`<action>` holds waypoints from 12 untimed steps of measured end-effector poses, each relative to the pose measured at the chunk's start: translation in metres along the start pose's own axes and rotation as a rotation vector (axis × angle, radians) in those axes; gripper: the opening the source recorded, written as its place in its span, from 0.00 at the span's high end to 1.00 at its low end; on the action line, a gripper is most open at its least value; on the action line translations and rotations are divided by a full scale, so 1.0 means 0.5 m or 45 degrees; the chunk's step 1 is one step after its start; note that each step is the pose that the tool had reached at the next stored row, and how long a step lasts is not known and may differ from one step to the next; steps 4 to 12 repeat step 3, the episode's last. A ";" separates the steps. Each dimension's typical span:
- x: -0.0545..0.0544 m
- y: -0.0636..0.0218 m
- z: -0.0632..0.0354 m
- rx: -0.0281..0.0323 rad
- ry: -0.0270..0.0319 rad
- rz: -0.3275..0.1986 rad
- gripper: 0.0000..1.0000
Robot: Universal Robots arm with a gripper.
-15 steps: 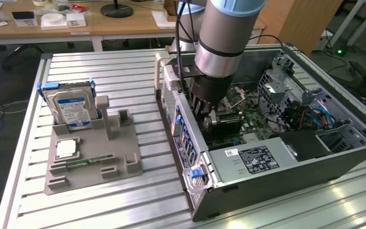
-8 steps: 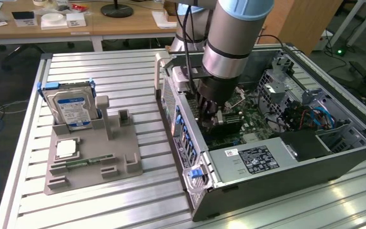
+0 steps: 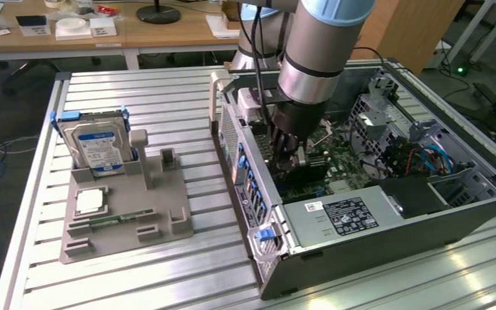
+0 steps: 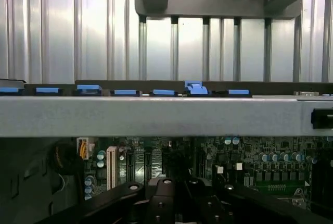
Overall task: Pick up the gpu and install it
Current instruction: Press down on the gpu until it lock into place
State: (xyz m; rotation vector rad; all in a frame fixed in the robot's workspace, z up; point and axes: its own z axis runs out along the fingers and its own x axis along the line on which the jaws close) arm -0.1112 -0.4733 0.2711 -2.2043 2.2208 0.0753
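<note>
One arm: a single robot arm reaches down from above into an open computer case [image 3: 454,223] lying on its side on a ribbed metal worktop [image 3: 144,271].
Hand: the hand [image 3: 288,160] is low inside the case, just over the green motherboard [image 3: 338,161], with its fingers closed.
Gpu: a dark card [image 3: 304,169] stands on edge at the fingertips, down against the motherboard; I cannot tell for certain that the fingers are clamped on it.
Gpu direction: its long axis seems to run across the board, from the rear wall of the case toward the middle; which end faces which way is hidden by the hand.
Case rear: blue slot clips [image 4: 192,88] line the wall nearest the holder.
Power supply: a grey box with a black label [image 3: 351,216] sits in the near corner of the case.
Parts holder: a grey holder [image 3: 170,194] lies on the worktop toward the exterior view's left, apart from the case.
Hard drive: a silver drive with a blue label [image 3: 97,148] stands upright in that holder.
</note>
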 end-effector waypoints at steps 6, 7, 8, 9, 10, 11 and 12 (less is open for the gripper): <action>-0.007 -0.004 0.000 -0.0002 0.0001 -0.002 0.89; -0.007 -0.004 0.000 -0.0002 0.0001 -0.002 0.89; -0.007 -0.004 0.000 -0.0002 0.0001 -0.002 0.89; -0.007 -0.004 0.000 -0.0002 0.0001 -0.002 0.89; -0.007 -0.004 0.000 -0.0002 0.0001 -0.002 0.89; -0.007 -0.004 0.000 -0.0002 0.0001 -0.002 0.89; -0.007 -0.004 0.000 -0.0002 0.0001 -0.002 0.89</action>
